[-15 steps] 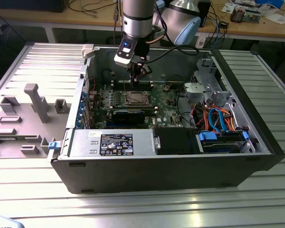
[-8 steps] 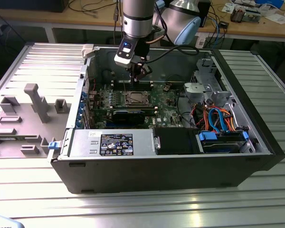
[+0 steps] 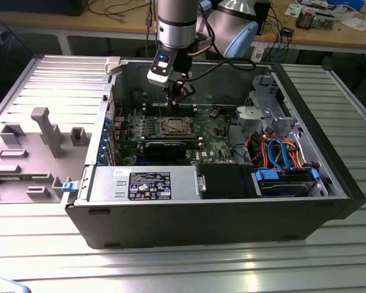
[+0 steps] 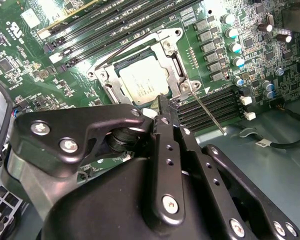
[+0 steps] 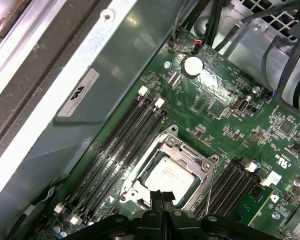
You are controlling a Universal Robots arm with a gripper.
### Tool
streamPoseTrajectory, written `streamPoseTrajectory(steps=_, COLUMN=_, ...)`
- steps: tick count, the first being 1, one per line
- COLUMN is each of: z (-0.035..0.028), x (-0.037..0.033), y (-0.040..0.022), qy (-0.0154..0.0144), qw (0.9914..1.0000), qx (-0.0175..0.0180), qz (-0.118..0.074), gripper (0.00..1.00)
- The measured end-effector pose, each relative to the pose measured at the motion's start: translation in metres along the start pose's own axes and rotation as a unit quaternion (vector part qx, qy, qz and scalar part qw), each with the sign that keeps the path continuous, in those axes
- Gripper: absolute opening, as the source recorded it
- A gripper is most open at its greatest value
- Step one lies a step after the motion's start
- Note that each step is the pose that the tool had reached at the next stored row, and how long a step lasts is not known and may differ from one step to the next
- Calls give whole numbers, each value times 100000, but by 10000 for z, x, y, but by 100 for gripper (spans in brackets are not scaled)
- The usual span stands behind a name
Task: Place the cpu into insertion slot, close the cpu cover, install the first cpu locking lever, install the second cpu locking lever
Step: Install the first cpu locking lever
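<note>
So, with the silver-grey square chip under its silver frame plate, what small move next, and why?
Probably nudge the black gripper sideways onto the thin silver wire lever: it sticks out unlatched, while the silver cpu cover already lies flat around the grey square cpu.

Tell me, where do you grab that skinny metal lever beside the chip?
Near its free tip, probably, coming from above and pinching across it. The lever is a thin rod slanting away from the cpu cover, its tip loose above the memory slots.

Silver arm (image 3: 174, 24), black hand (image 4: 165, 109) with silver screws.
</note>
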State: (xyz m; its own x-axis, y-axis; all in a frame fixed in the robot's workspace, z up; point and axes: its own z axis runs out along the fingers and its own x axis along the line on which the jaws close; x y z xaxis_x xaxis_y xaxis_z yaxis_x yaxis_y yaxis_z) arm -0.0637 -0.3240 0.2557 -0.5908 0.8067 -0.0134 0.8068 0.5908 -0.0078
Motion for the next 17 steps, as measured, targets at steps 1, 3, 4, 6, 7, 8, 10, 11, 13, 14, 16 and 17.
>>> streamPoseTrajectory(steps=1, z=0, x=0, y=0, qy=0, qw=100000, qx=-3, qz=-67, gripper=11)
streamPoseTrajectory(steps=3, z=0, x=0, y=0, qy=-1, qw=100000, qx=-4, qz=-106, gripper=11)
streamPoseTrajectory(steps=4, z=0, x=0, y=0, qy=0, qw=100000, qx=-6, qz=-139, gripper=11)
streamPoseTrajectory(steps=6, z=0, x=0, y=0, qy=1, qw=100000, qx=-4, qz=-176, gripper=11)
streamPoseTrajectory(steps=7, z=0, x=0, y=0, qy=2, qw=100000, qx=-2, qz=-208, gripper=11)
streamPoseTrajectory(steps=8, z=0, x=0, y=0, qy=-1, qw=100000, qx=-4, qz=-231, gripper=11)
streamPoseTrajectory(steps=10, z=0, x=0, y=0, qy=-2, qw=100000, qx=-6, qz=-276, gripper=11)
streamPoseTrajectory(steps=11, z=0, x=0, y=0, qy=-2, qw=100000, qx=-7, qz=-293, gripper=11)
streamPoseTrajectory(steps=13, z=0, x=0, y=0, qy=-2, qw=99999, qx=-7, qz=-352, gripper=11)
streamPoseTrajectory(steps=14, z=0, x=0, y=0, qy=-3, qw=99999, qx=-6, qz=-374, gripper=11)
streamPoseTrajectory(steps=16, z=0, x=0, y=0, qy=-1, qw=99999, qx=-8, qz=-419, gripper=11)
streamPoseTrajectory(steps=17, z=0, x=0, y=0, qy=-1, qw=99999, qx=-8, qz=-445, gripper=11)
